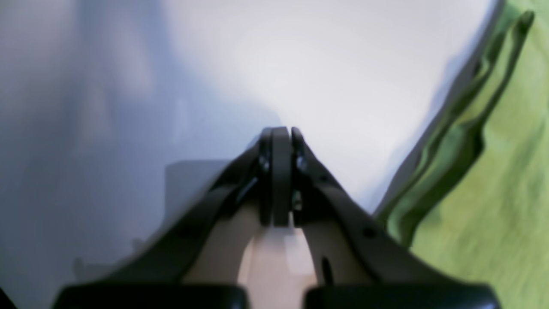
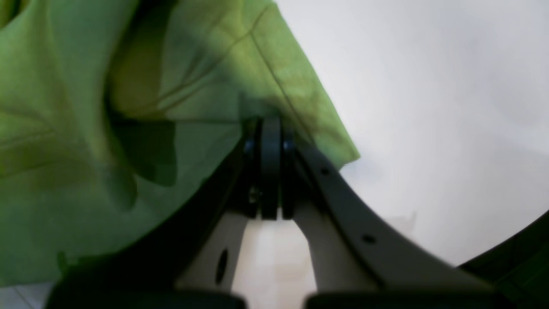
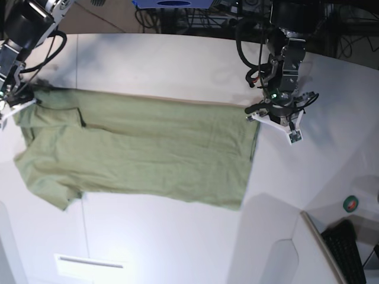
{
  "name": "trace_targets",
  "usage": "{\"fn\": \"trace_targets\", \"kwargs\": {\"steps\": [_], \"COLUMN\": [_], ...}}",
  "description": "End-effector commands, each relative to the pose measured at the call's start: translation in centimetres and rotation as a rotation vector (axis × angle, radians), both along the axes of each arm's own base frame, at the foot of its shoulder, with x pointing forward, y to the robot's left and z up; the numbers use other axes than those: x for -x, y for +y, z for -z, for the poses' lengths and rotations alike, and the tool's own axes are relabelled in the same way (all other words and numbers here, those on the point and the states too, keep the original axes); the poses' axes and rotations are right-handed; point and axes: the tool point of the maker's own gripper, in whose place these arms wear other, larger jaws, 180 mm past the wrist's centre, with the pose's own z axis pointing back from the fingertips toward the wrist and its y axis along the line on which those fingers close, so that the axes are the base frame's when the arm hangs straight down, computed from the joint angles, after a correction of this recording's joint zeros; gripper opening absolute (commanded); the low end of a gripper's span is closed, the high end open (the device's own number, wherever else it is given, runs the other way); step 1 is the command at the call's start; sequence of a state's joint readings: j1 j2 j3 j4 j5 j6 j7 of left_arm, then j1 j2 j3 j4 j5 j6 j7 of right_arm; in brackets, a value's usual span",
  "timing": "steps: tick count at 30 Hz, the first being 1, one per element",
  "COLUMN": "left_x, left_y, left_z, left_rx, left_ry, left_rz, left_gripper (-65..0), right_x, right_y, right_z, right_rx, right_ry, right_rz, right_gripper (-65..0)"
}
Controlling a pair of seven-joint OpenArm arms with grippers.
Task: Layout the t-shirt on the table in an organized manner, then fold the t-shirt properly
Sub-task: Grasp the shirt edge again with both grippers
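Note:
The olive-green t-shirt (image 3: 136, 154) lies spread flat on the white table (image 3: 177, 65), collar end at the left and hem at the right. My right gripper (image 3: 15, 106) is at the shirt's far left upper corner. In the right wrist view it (image 2: 270, 122) is shut with its tips in the cloth (image 2: 64, 128), which bunches there. My left gripper (image 3: 273, 120) is just beyond the hem's upper right corner. In the left wrist view it (image 1: 281, 131) is shut on nothing above the bare table (image 1: 321, 64), with the shirt's rumpled edge (image 1: 493, 180) to its right.
A green tape roll (image 3: 351, 205) and a dark keyboard (image 3: 349, 248) sit off the table's curved edge at the lower right. Cables (image 3: 177, 18) run along the back. A pale strip (image 3: 89, 261) lies near the front edge.

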State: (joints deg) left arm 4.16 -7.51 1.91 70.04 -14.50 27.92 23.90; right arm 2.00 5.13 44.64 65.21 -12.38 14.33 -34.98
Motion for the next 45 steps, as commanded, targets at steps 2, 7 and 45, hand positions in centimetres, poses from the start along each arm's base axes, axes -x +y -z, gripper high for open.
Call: {"fn": "trace_targets", "kwargs": {"steps": [2,7,45], "left_x": [-0.6,-2.9,-2.4], "left_y": [-0.6,-2.7,-4.6], "left_z": [-1.0,-6.5,-4.3], "left_rx": [0.035,0.068,0.033], "left_ry": [-0.020,-0.192,-0.082], "left_rz": [-0.001,0.044,0.078], "left_gripper": [-65.0,-65.0,-65.0], "right_x": [-0.9,-2.3,-17.0], "right_y": [-1.7,-2.7,5.4], "right_z": [-2.4,-7.7,-5.2], "right_rx": [0.072,0.192,0.031], "right_ry": [-0.049,-0.168,-0.203], "right_rz": [0.006,-0.013,-0.302], "right_gripper": [-65.0,-65.0,-65.0]}}
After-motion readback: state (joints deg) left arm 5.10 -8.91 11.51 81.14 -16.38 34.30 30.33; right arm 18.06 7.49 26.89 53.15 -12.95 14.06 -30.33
